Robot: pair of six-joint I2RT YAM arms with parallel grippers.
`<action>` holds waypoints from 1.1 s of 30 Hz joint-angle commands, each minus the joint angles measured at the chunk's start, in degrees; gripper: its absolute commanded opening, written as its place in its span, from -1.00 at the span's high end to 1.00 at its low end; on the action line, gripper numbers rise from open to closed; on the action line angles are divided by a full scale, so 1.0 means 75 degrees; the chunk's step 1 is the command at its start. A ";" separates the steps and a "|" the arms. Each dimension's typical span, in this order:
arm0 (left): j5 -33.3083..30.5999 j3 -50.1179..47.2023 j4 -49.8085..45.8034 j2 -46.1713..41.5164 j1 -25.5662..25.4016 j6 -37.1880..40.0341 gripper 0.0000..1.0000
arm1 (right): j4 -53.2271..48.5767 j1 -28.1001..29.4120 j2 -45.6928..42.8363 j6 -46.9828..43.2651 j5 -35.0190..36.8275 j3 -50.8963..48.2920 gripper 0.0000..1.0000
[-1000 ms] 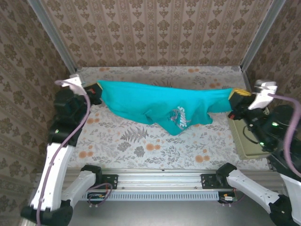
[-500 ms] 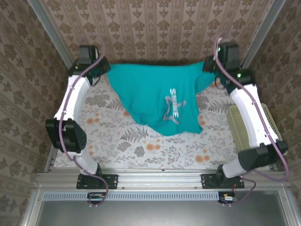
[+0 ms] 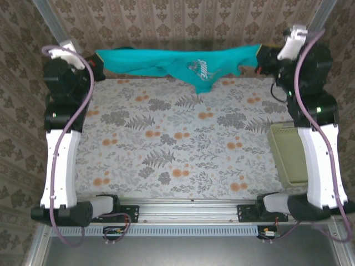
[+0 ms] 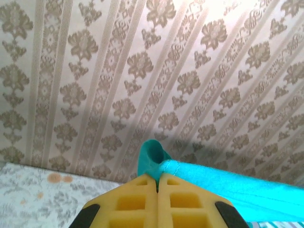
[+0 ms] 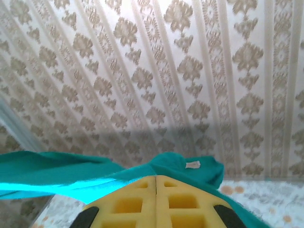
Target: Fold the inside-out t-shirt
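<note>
The teal t-shirt (image 3: 172,62) hangs stretched in the air along the far wall, its white star graphic (image 3: 199,67) sagging near the middle. My left gripper (image 3: 97,67) is shut on its left end. In the left wrist view the yellow fingers (image 4: 133,202) pinch a teal hem (image 4: 154,159), and cloth runs off to the right (image 4: 247,190). My right gripper (image 3: 259,58) is shut on the right end. Teal fabric (image 5: 190,168) with a small white tag (image 5: 192,165) bunches over the right gripper's pressed-together yellow fingers (image 5: 185,202).
The floral table cover (image 3: 183,138) lies below the raised shirt. A pale yellow basket (image 3: 288,155) sits at the table's right edge. Patterned walls (image 3: 188,27) close in on the back and sides, close behind both grippers.
Both arms have lifted and moved toward the back wall. The shirt went from draping down onto the table to a taut, narrow band held in the air.
</note>
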 commanded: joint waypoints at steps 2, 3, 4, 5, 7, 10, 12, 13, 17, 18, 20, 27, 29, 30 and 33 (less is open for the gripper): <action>0.0387 -0.3053 0.0337 -0.0267 -0.0022 -0.0941 1.00 | 0.0766 0.0060 -0.1161 0.1078 -0.0700 -0.3377 1.00; 0.0414 -0.3823 0.0350 -0.0399 -0.0099 -0.1186 1.00 | 0.0924 0.0083 -0.1488 0.1352 -0.0939 -0.4348 1.00; 0.0440 -0.4479 0.0412 -0.0495 -0.0187 -0.1370 1.00 | 0.1071 0.0106 -0.1756 0.1631 -0.1104 -0.5151 1.00; 0.0488 -0.5214 0.0445 -0.0567 -0.0249 -0.1517 1.00 | 0.1250 0.0116 -0.2044 0.1928 -0.1267 -0.6107 1.00; 0.0696 -0.6385 0.0531 -0.0612 -0.0288 -0.1721 1.00 | 0.1477 0.0147 -0.2474 0.2534 -0.1512 -0.7658 1.00; 0.1162 -0.7510 0.0516 -0.0544 -0.0381 -0.1550 1.00 | 0.1267 0.0158 -0.2933 0.3154 -0.1567 -0.9253 1.00; 0.1413 -0.7847 0.0363 -0.0410 -0.0600 -0.1408 1.00 | 0.1047 0.0175 -0.3350 0.3425 -0.1629 -0.9937 1.00; 0.1408 -0.7953 0.0294 -0.0369 -0.0710 -0.1408 1.00 | 0.0892 0.0194 -0.3596 0.3569 -0.1571 -1.0158 1.00; 0.1158 -0.8473 0.0205 -0.0733 -0.1080 -0.1758 1.00 | -0.0184 0.0216 -0.4952 0.4243 -0.1080 -1.0747 0.98; 0.1020 -0.8587 0.0155 -0.0933 -0.1139 -0.1867 1.00 | -0.0465 0.0218 -0.5331 0.4505 -0.0986 -1.0915 0.91; 0.0808 -0.8734 0.0040 -0.1320 -0.1245 -0.2045 0.96 | -0.0610 0.0216 -0.5861 0.4968 -0.1173 -1.1251 0.88; -0.0444 -0.8747 -0.1565 -0.3394 -0.1930 -0.2459 0.52 | -0.2029 0.0236 -0.7027 0.5239 -0.0690 -1.0889 0.27; -0.0794 -0.8646 -0.2088 -0.3956 -0.1947 -0.2556 0.18 | -0.2433 0.0240 -0.6994 0.4913 -0.0122 -1.0327 0.10; -0.1033 -0.8516 -0.2333 -0.4223 -0.1949 -0.2580 0.06 | -0.2507 0.0238 -0.6908 0.4740 0.0084 -1.0056 0.04; -0.1867 -0.8098 -0.2305 -0.4839 -0.1940 -0.2655 -0.12 | -0.2160 0.0239 -0.6298 0.4354 0.0302 -0.9478 -0.09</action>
